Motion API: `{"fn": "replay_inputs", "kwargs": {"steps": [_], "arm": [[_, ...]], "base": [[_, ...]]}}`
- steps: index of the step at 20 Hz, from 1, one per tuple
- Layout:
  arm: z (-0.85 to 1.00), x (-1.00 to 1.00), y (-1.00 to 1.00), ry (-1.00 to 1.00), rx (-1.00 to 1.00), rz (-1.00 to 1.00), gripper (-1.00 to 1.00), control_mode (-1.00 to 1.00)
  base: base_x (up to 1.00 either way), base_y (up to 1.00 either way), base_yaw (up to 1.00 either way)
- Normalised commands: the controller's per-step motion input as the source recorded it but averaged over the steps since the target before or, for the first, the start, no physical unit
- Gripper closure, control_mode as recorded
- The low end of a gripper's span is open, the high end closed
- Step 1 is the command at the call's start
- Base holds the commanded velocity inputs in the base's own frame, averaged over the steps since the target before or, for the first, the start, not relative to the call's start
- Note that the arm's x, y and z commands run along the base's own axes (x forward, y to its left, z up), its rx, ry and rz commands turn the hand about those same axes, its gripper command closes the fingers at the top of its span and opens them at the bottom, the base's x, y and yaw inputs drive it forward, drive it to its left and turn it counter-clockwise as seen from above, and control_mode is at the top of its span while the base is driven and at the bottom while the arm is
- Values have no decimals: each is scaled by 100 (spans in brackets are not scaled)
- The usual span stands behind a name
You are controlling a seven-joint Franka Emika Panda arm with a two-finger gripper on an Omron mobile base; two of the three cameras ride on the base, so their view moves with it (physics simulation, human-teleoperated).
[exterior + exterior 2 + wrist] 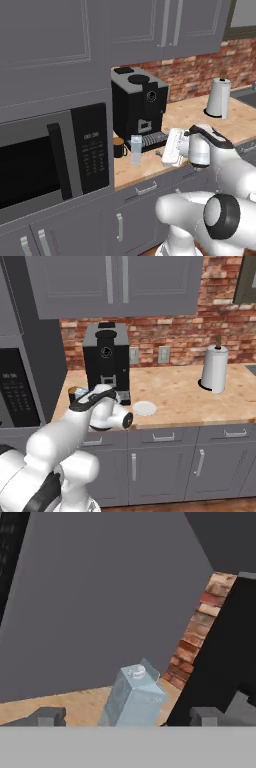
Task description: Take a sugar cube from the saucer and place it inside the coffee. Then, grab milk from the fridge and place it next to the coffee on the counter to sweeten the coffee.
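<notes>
The milk (136, 149), a pale blue carton, stands upright on the counter (190, 117) just right of the coffee (119, 147), a dark mug in front of the black coffee machine. My gripper (162, 151) hovers to the carton's right, aimed at it. In the hand view the milk (132, 699) stands between my spread fingertips (50, 716), with gaps on both sides; the gripper (127, 717) is open. The coffee (76, 392) peeks out left of my arm, showing its tan top. The white saucer (144, 408) lies bare near the counter's front edge. The sugar cube and the fridge are out of view.
The coffee machine (139, 107) stands against the brick wall behind the mug. A built-in microwave (50, 160) fills the tall unit on the left. A paper-towel roll (214, 368) stands far right. Open worktop lies between saucer and roll.
</notes>
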Motion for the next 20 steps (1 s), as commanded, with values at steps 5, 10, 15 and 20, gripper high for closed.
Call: {"fn": "replay_inputs", "kwargs": {"steps": [5, 10, 15, 20], "arm": [[100, -80, -23, -69, -2, -3, -100, -100], [100, -61, -2, -74, -11, -1, -100, -100], [38, -26, 5, -34, -7, -2, -100, -100], [0, 0, 0, 0, 0, 0, -100, -100]], "base": [[0, 0, 0], [0, 0, 0], [0, 0, 0], [0, 0, 0]]}}
